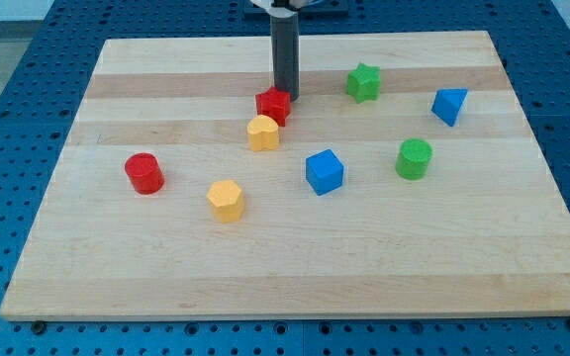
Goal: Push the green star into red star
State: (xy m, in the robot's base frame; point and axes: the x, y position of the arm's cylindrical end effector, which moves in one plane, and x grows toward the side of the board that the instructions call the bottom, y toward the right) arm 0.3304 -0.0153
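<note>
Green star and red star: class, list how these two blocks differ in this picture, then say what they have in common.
Colour: the green star is green, the red star red.
Position: the green star lies toward the view's right and nearer the top; the red star lies left of it, near the middle.
Neighbours: the green star stands alone; the red star has my tip right at its upper edge and a yellow block close below.
Shared: both are small star-shaped blocks on the wooden board.

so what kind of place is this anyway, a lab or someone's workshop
Most likely a robotics lab bench. A pale wooden board sits on a blue perforated table with a regular hole grid. Small coloured blocks like the green star and red star lie on it, with my tip beside the red star.
</note>
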